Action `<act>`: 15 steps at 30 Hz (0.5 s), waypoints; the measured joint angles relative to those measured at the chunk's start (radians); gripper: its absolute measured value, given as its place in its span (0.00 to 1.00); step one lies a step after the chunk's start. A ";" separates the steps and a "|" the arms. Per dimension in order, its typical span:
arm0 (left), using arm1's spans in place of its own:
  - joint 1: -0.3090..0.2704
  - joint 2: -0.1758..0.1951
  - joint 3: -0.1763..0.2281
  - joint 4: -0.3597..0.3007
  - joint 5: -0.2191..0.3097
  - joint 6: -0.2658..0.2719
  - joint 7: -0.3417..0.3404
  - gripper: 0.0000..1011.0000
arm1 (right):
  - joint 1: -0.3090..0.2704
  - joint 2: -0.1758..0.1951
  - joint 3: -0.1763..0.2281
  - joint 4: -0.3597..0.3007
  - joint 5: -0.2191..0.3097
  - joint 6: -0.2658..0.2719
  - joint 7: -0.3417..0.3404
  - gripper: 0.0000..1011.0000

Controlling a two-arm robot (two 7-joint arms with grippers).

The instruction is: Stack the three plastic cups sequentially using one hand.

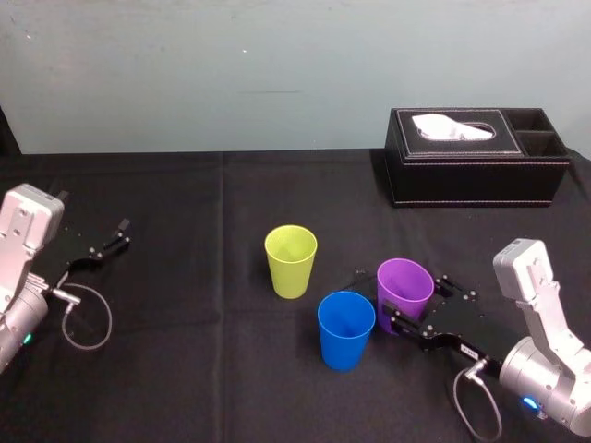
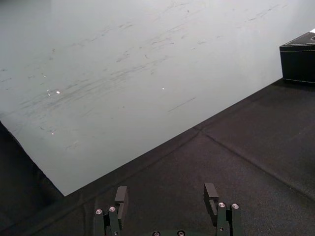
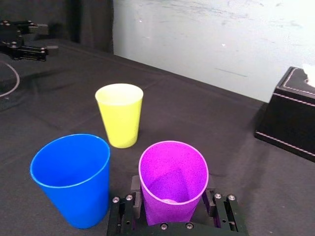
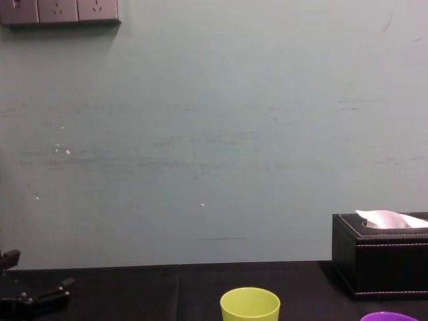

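Observation:
Three plastic cups stand upright and close together on the black table. The yellow-green cup (image 1: 291, 261) (image 3: 119, 115) (image 4: 250, 304) is farthest from me. The blue cup (image 1: 345, 329) (image 3: 73, 179) is nearest, just left of the purple cup (image 1: 404, 288) (image 3: 172, 182). My right gripper (image 1: 413, 300) (image 3: 172, 201) reaches in from the right, low on the purple cup, with one finger (image 3: 136, 196) pressed to each side of it. My left gripper (image 1: 111, 240) (image 2: 166, 196) rests open at the far left, holding nothing.
A black tissue box (image 1: 476, 157) (image 3: 293, 113) with a white tissue stands at the back right near the wall. A loose cable (image 1: 88, 318) loops beside the left arm. Black cloth covers the table (image 1: 203, 369).

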 joint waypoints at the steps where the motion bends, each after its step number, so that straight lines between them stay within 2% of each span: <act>1: 0.000 0.000 0.000 0.000 0.000 0.000 0.000 1.00 | -0.002 0.000 0.002 -0.004 -0.004 0.002 -0.005 0.73; 6: 0.000 0.000 0.000 0.000 0.000 0.000 0.000 1.00 | -0.026 0.002 0.028 -0.059 -0.024 0.031 -0.039 0.73; 15: 0.000 0.000 0.000 0.000 0.000 0.000 0.000 1.00 | -0.041 0.027 0.074 -0.167 -0.027 0.095 -0.039 0.73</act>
